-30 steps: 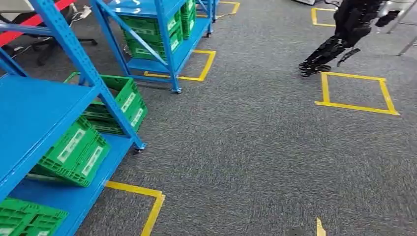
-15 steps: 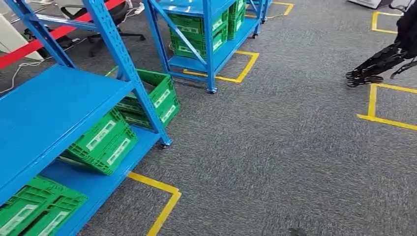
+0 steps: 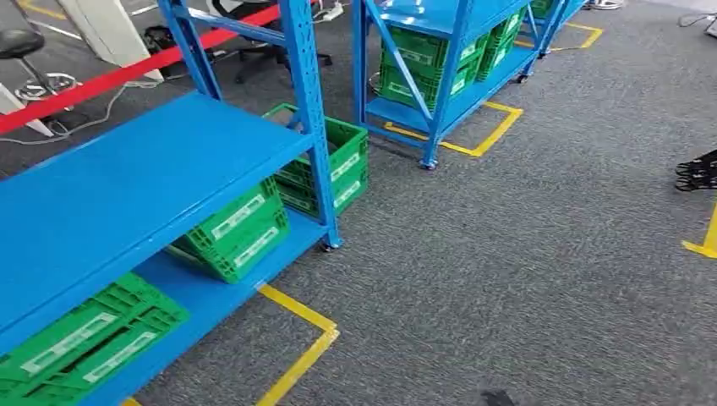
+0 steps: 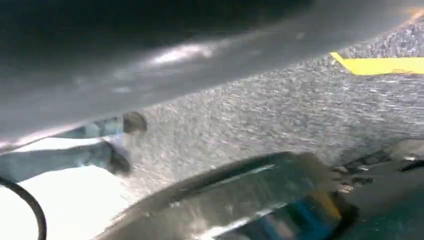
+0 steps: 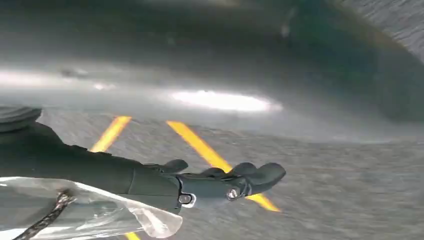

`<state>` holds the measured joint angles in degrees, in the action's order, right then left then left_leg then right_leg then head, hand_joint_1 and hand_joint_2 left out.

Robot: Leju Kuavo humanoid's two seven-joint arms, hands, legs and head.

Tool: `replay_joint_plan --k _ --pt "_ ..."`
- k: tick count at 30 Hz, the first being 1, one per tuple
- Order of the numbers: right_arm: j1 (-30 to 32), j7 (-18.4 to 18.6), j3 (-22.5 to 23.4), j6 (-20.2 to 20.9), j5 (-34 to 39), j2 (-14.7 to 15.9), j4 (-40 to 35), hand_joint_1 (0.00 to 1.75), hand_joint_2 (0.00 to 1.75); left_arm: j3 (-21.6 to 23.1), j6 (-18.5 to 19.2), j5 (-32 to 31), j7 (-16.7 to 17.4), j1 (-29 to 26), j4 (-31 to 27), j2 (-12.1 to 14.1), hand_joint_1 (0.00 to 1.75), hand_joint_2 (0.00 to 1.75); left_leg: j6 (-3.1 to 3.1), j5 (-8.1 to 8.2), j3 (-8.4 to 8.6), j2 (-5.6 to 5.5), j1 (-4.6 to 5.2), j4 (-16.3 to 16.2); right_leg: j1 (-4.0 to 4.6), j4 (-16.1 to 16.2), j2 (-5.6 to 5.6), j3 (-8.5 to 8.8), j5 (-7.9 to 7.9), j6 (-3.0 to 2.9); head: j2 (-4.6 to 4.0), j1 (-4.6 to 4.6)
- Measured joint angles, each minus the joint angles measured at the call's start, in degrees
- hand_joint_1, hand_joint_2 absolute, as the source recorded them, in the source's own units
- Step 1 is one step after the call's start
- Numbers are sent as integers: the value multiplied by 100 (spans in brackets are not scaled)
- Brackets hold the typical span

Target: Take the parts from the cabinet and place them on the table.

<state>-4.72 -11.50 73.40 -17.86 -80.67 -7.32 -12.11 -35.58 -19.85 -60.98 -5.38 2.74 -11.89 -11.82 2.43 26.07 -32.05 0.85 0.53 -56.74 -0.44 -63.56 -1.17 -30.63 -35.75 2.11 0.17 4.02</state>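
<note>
The near blue cabinet (image 3: 127,194) stands at the left of the head view, its top shelf bare. On its lower shelf are green crates, one (image 3: 241,228) by the upright and one (image 3: 89,338) at the front. I cannot see what they contain. My right hand (image 5: 220,182) hangs over the grey carpet with its fingers stretched out and nothing in them. In the left wrist view a blurred grey shape (image 4: 240,200) may be my left hand; its fingers cannot be made out.
A second blue rack (image 3: 440,51) with green crates (image 3: 423,63) stands farther back. Another green crate (image 3: 334,165) sits on the floor between the racks. Yellow floor tape (image 3: 304,338) marks the cabinet's bay. Dark feet of another robot (image 3: 697,173) are at the right edge.
The camera has turned left: both racks now sit further right and larger in the picture, and the other robot's legs have slid to the right edge.
</note>
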Motion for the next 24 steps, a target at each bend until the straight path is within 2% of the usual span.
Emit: replay_joint_plan --k 1,2,3,4,5,6,7,8,9,10,12,13,14,15,16,17,18,19,20,21,22,23,24 --pt "9 4 -4 4 -7 0 0 0 0 -7 2 13 -24 13 0 -7 0 0 11 7 1 -77 0 0 -15 -508 79 -254 -218 14 -2 24" --pt "32 9 -4 7 -7 0 0 0 0 -11 2 15 -37 14 0 -20 0 0 15 9 0 -168 0 -3 -22 -957 103 -507 -370 27 -2 28" --pt "46 9 -4 7 -7 0 0 0 0 -15 9 28 -53 9 0 -20 0 0 13 10 6 -253 0 -4 -27 -1192 104 -671 -374 38 -2 26" --pt "52 9 -7 4 -9 0 0 0 0 -20 11 33 -57 -1 0 -20 0 0 10 12 19 -335 -7 -7 -33 -1123 105 -693 -227 47 -2 24" --pt "54 9 -6 4 -11 0 0 0 0 -26 11 44 -61 -8 0 -20 0 0 -9 25 36 -423 -19 -10 -42 -797 111 -590 51 58 -2 24" --pt "53 11 -7 2 -15 0 0 0 0 -35 13 46 -74 -11 0 -20 0 0 -34 41 57 -508 -38 -26 -63 -309 143 -394 365 77 -2 24" --pt "55 11 -7 2 -22 0 0 0 0 -42 13 50 -85 -11 0 -22 0 0 -80 71 67 -586 -56 -64 -102 248 286 -166 665 108 -2 26" --pt "54 22 -9 4 -24 -6 4 0 0 -52 13 61 -109 -6 0 -15 0 0 -133 97 48 -649 -48 -99 -129 417 605 -79 562 135 -2 37" --pt "58 26 -11 2 -24 -18 13 0 0 -61 11 81 -137 11 0 -9 0 0 -166 119 -12 -725 -49 -185 -131 531 632 -9 540 64 -2 33" --pt "61 39 -13 2 -24 -17 13 0 0 -72 11 96 -179 9 0 -7 0 0 -196 91 -40 -776 -57 -172 -110 489 562 -7 540 0 -2 29" --pt "58 76 -17 -9 -26 -20 13 0 0 -118 11 118 -225 -34 0 2 0 0 -245 66 -59 -888 -77 -153 -81 471 456 -1 544 -80 -2 33" --pt "57 79 -28 -9 -46 -44 15 0 0 -144 13 140 -275 -39 0 17 0 0 -269 107 -74 -887 -85 -183 -131 501 360 16 564 -141 -2 39" --pt "45 85 -41 -20 -54 -39 13 0 0 -153 26 168 -338 -49 0 9 0 0 -291 207 -135 -515 -45 -339 -115 503 319 24 557 -182 -2 -6" --pt "48 89 -46 -13 -61 -46 15 0 0 -155 57 181 -406 -37 0 9 0 0 -326 402 -308 -280 -48 -692 -97 503 231 27 546 -212 -2 -50" --pt "63 92 -48 -13 -70 -48 15 0 0 -160 77 186 -444 -21 0 11 0 0 -345 614 -531 -171 -57 -1146 -77 503 136 29 533 -232 -2 -50" --pt "84 103 -48 -13 -81 -52 15 0 0 -164 98 192 -477 -15 0 11 0 0 -352 811 -771 -130 -60 -1636 -60 503 27 33 518 -249 -2 -46" --pt "90 107 -50 -15 -87 -52 15 0 0 -166 98 195 -494 -19 0 9 0 0 -352 891 -927 -122 -60 -1949 -45 502 -61 36 507 -259 -2 -48" --pt "89 107 -50 -15 -94 -52 15 0 0 -171 98 197 -498 -38 0 9 0 0 -339 819 -948 -118 -60 -1975 -30 502 -138 48 495 -264 -2 -48" --pt "79 107 -57 -15 -96 -52 15 0 0 -175 98 199 -501 -57 0 11 0 0 -309 618 -829 -113 -55 -1746 -8 502 -206 65 482 -269 -2 -50" --pt "69 107 -63 -15 -98 -55 15 0 0 -184 98 203 -501 -66 0 11 0 0 -251 344 -601 -84 -32 -1278 21 502 -273 95 464 -274 -2 -50" --pt "65 107 -74 -15 -101 -59 15 0 0 -188 98 203 -501 -65 0 15 0 0 -152 75 -318 37 12 -715 41 508 -343 135 441 -277 -2 -50" --pt "70 105 -85 -15 -101 -85 20 0 0 -190 98 203 -503 -56 0 26 0 0 -23 41 -127 335 100 -340 29 518 -398 133 425 -281 -2 -42" --pt "70 103 -89 -15 -101 -103 24 0 0 -192 98 203 -501 -34 0 46 0 0 28 143 -80 487 130 -247 79 517 -476 143 389 -244 -2 -35"
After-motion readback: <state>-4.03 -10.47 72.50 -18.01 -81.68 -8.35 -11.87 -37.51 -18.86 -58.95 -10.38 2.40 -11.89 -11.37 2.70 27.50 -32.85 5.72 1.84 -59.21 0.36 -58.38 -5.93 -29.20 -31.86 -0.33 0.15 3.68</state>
